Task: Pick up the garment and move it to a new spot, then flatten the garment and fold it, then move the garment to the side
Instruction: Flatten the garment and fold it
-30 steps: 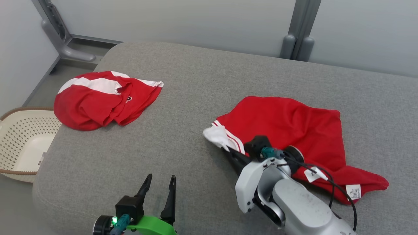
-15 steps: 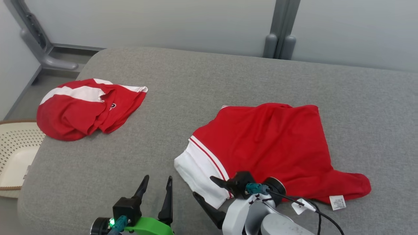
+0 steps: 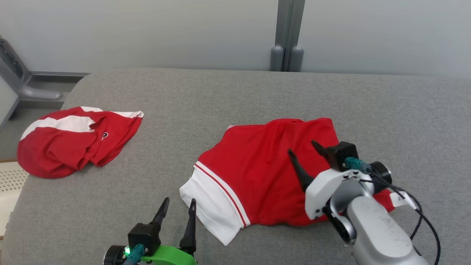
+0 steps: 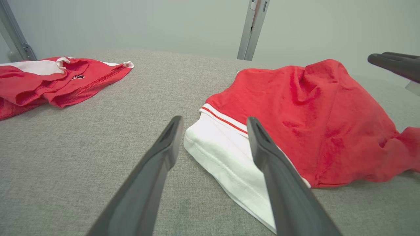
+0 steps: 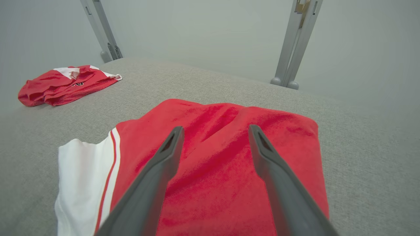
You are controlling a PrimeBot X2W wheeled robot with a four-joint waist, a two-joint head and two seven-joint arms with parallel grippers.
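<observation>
Grey padded surface [image 3: 257, 92], red garment with white band [image 3: 265, 173] near middle, crumpled red-and-white garment [image 3: 70, 143] at left edge

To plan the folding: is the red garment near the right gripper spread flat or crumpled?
Spread but not flat: the red garment lies open on the grey surface, white band out, with creases across its middle.

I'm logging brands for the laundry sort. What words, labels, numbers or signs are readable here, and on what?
No text reads clearly.
Dark logo on the crumpled garment: too small to read.
White tag behind the right gripper: mark too blurred to read.
</observation>
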